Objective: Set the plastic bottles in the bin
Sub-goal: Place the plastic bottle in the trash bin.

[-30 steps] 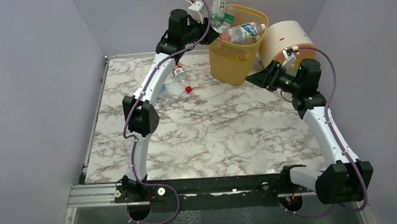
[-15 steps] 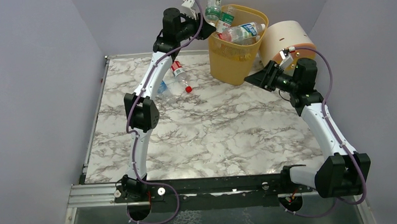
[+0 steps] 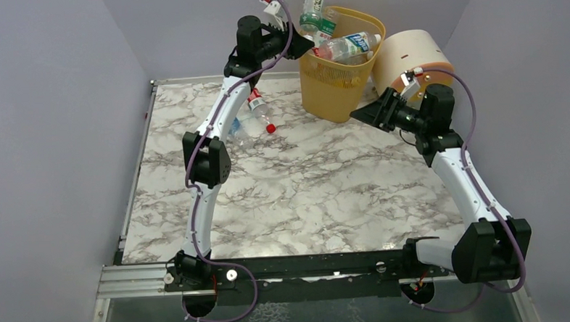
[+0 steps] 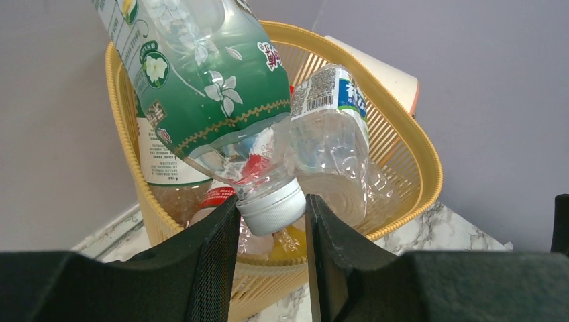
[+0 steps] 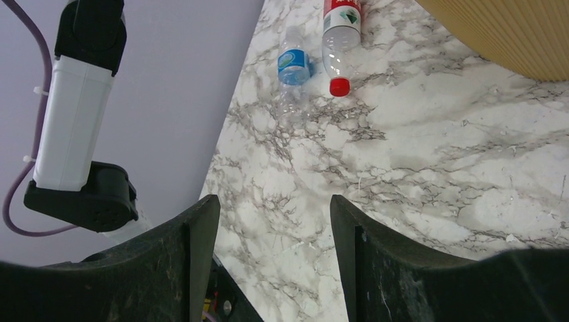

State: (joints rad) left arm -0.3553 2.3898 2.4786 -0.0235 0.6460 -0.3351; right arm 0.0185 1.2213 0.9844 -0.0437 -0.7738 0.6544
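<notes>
Depositing one bottle is the step in hand. The left pincer (image 4: 272,201) is clamped on the white cap of the green-labelled bottle (image 4: 201,80). The bottle is held cap-down, with its body rising above the fingers. In the top view this bottle (image 3: 312,7) is raised at the left side of the bin (image 3: 333,86), about over the rim rather than over the middle of the opening.

The bin stands at the far edge of the surface (image 3: 305,189), just beside a cream-and-peach cylinder (image 3: 408,57). It already holds several bottles heaped up to the rim. A clear bottle with a blue-and-white label (image 4: 329,134) leans against the inner wall.

The right pincer (image 5: 272,208) has its fingers apart with nothing between them. It hovers near the right side of the bin, facing across the surface.

Two bottles are not yet collected:
- the red-capped bottle (image 5: 339,40), lying on the surface left of the bin;
- the blue-labelled bottle (image 5: 294,67), lying just beside it.

Judged from this, the task is well advanced but not complete.

Next move, as judged:
1. Carry the left pincer further over the opening, so that the bottle's whole length clears the rim.
2. Part the fingers only then.
3. Allow for the heap inside: a bottle dropped on the pile may slide off or come to rest across the rim.

Either arm may then take the two bottles on the surface. The left arm is the nearer.
</notes>
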